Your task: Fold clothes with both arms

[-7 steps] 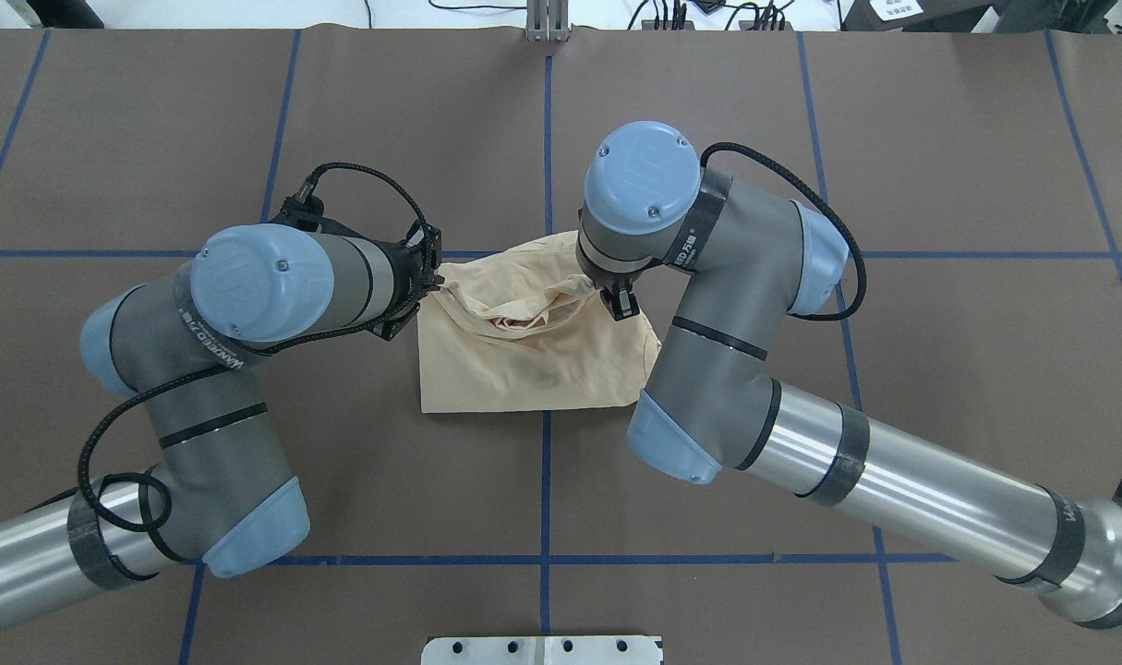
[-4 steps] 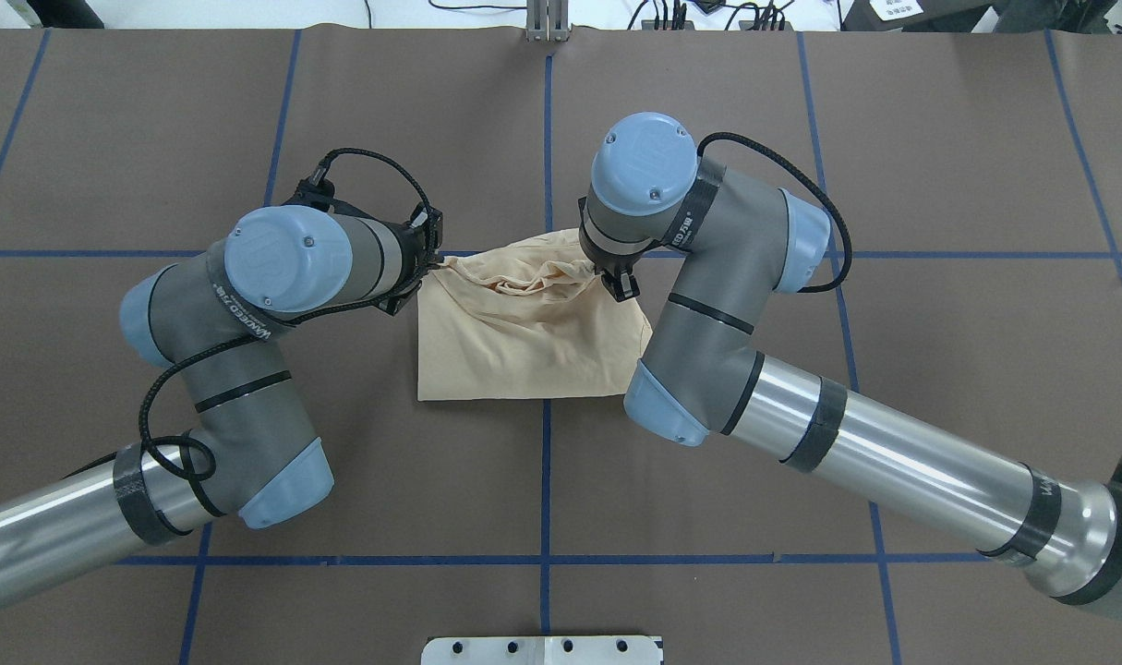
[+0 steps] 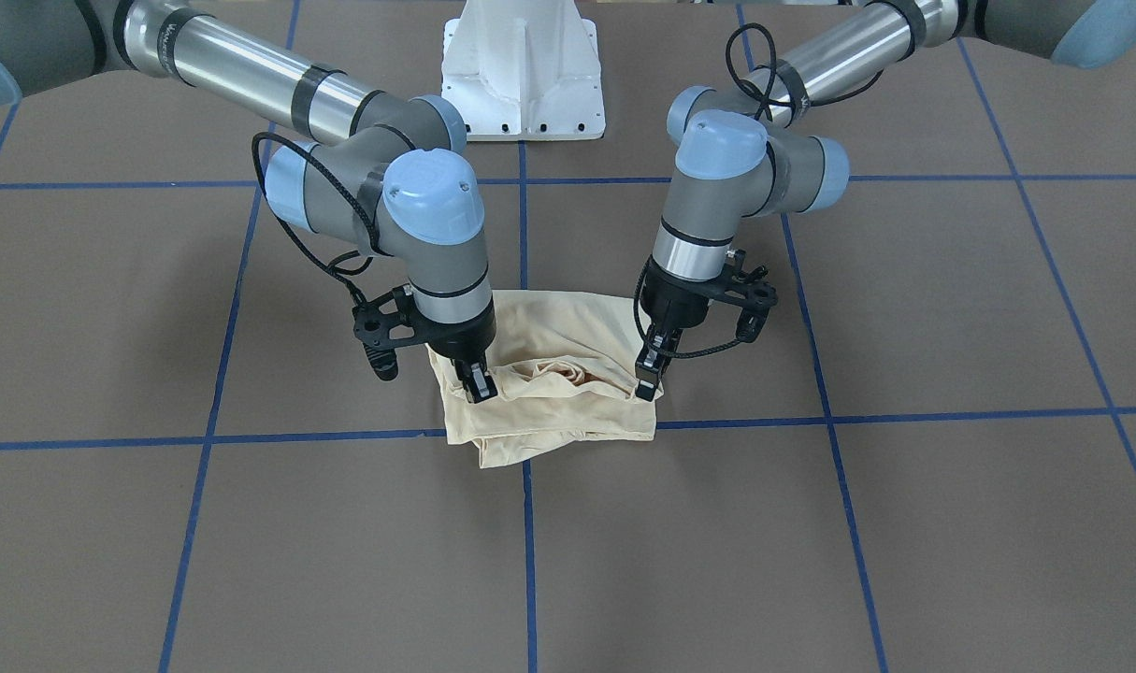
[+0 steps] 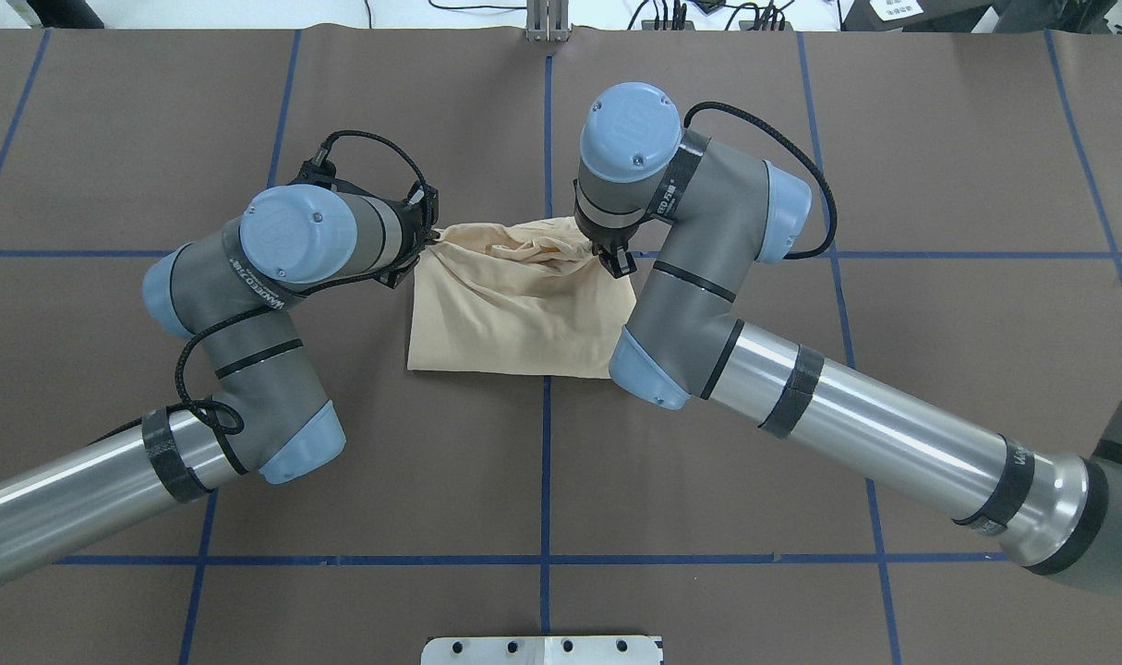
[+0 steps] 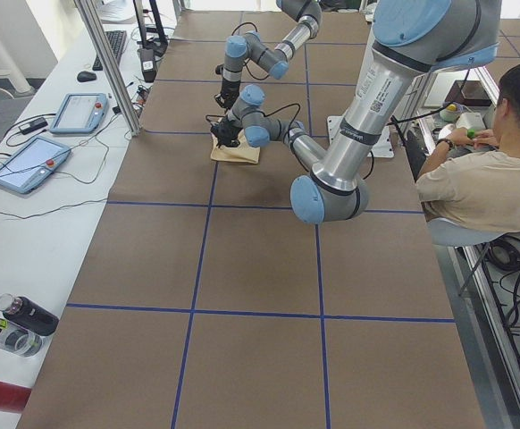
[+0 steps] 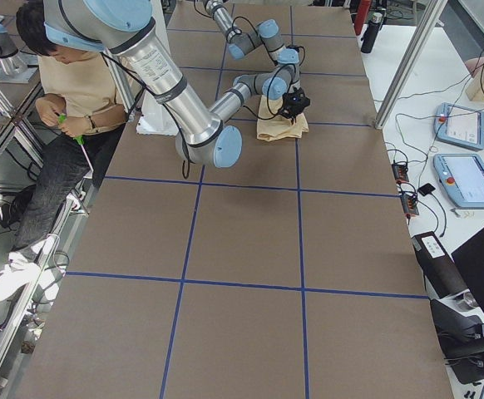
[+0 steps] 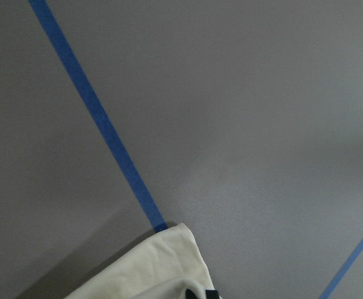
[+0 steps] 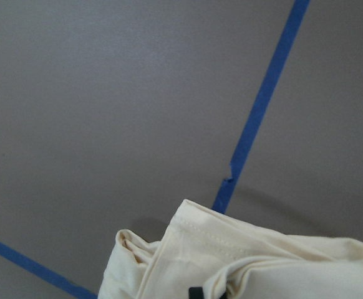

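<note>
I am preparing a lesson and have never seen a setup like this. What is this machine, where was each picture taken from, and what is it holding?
It is a robot with two jointed metal arms, the left arm and the right arm, each ending in a two-finger gripper. The left gripper and the right gripper each pinch one end of the far edge of a cream shirt. The shirt lies partly folded on a brown table marked with blue tape lines.

One picture looks down from behind the robot. One faces it from across the table, so the arms swap sides there. Two look along the table from its ends, where a person sits nearby. The last two come from small cameras on the wrists and show mostly table and a shirt corner.
</note>
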Action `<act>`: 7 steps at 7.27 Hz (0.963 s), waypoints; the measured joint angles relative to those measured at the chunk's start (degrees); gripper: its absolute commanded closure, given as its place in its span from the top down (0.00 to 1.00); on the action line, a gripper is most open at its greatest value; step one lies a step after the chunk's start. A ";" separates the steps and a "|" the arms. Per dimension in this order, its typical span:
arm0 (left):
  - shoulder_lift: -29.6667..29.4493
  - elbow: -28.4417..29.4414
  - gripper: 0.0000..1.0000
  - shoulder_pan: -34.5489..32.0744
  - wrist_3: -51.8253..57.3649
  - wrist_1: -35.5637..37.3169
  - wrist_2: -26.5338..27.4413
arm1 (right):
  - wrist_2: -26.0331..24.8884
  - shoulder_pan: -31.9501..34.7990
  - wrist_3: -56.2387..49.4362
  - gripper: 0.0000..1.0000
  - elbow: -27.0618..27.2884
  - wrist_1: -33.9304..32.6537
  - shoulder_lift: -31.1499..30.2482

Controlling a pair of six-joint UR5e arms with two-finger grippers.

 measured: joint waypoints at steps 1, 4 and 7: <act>-1.34 2.22 0.35 -0.94 0.01 -0.90 0.02 | 0.10 0.76 -0.38 0.98 -3.02 1.76 1.28; -5.73 11.78 0.53 -4.46 0.75 -6.91 0.20 | 1.81 4.91 -4.20 0.99 -13.39 4.97 7.43; -6.15 15.61 0.52 -7.91 6.64 -11.67 -0.36 | 4.82 8.41 -10.32 0.99 -14.13 5.12 7.81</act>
